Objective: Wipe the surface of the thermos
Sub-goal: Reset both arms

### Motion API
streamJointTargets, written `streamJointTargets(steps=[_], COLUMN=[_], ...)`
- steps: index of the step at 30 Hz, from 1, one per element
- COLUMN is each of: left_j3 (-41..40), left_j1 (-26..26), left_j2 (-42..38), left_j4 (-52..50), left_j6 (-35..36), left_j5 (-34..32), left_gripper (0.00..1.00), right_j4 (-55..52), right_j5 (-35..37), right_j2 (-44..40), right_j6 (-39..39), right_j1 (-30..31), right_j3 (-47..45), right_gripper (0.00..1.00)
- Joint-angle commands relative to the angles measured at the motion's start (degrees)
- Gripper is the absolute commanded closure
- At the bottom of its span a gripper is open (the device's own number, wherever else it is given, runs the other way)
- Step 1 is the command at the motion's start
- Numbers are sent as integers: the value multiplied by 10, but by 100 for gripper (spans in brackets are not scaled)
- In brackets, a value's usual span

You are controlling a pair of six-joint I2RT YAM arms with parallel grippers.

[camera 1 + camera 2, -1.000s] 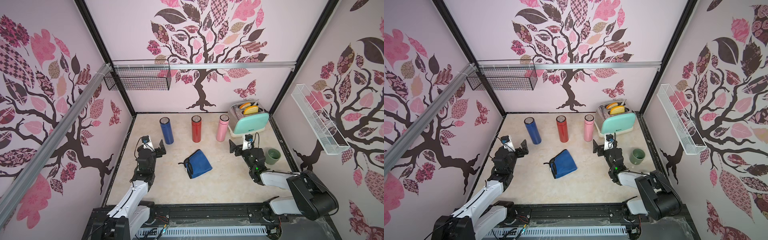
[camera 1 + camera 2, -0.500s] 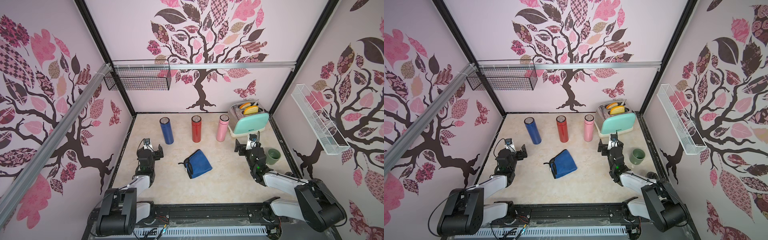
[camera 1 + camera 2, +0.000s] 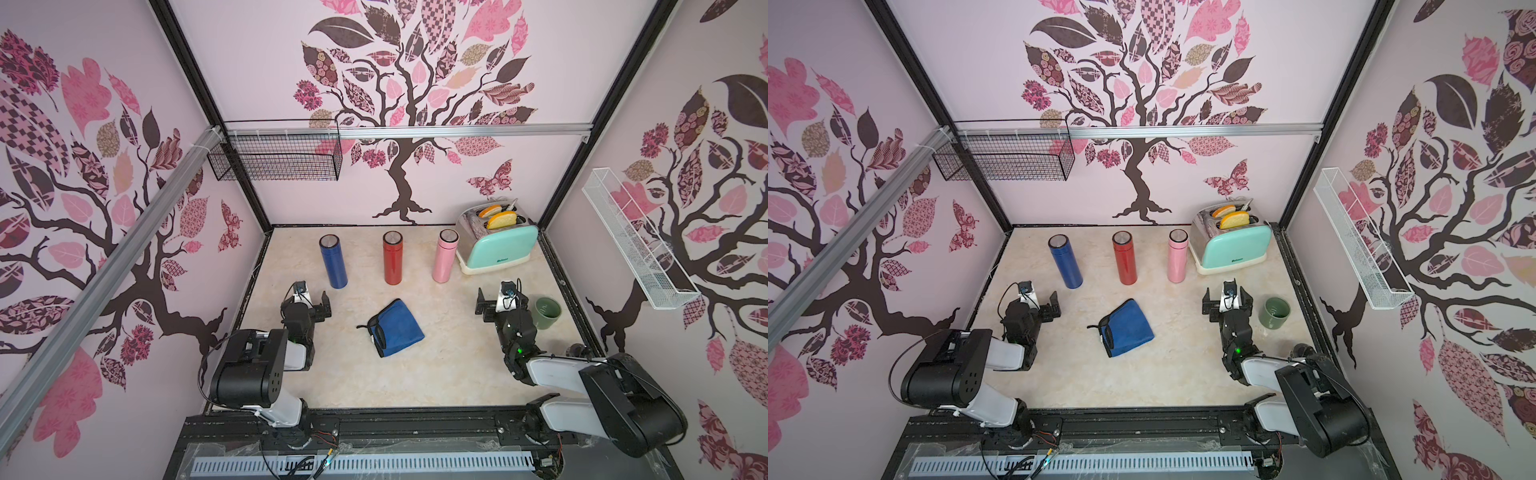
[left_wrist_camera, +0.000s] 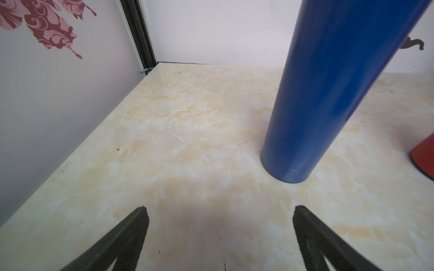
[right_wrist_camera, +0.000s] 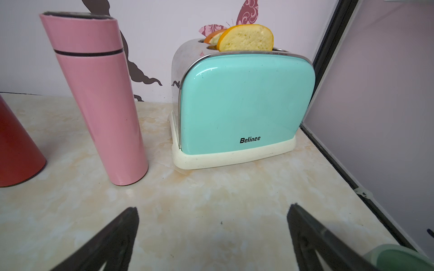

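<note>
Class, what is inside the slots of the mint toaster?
A bread slice and a second slice stand in the toaster, tops poking out. Their lower parts are hidden inside it.

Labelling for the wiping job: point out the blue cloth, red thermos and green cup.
blue cloth [image 3: 397, 328], in a top view, middle of the fabric.
red thermos [image 3: 392, 264], in a top view, mid side wall.
green cup [image 3: 545, 322], in a top view, outer wall.

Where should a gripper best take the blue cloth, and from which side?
Probably from above, at the dark-trimmed edge facing the left gripper: the blue cloth lies folded flat on the table, so only an edge offers something to pinch.
</note>
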Motion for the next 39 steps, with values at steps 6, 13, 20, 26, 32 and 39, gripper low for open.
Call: streamJointTargets(steps=[6, 13, 20, 26, 32, 39], left_j3=[10, -14, 22, 20, 25, 47], left_j1=[3, 2, -9, -13, -13, -15], left_j2=[-7, -9, -8, -8, -7, -5], left_j4=[15, 55, -11, -9, -16, -55], left_j6=[-8, -19, -21, -14, -14, -13], left_j5=[-10, -52, -92, -82, -83, -90], left_gripper=[2, 2, 2, 2, 2, 2], right_j4=[-20, 53, 160, 199, 99, 81], right_j5=[31, 38, 15, -38, -54, -55], right_j2=[-23, 43, 125, 173, 153, 146], right_j6=[-13, -32, -8, 43, 45, 47], right_j1=[-11, -23, -57, -115, -118, -118], right_j3=[22, 2, -16, -14, 22, 25], right_gripper=[0, 0, 1, 0, 1, 1])
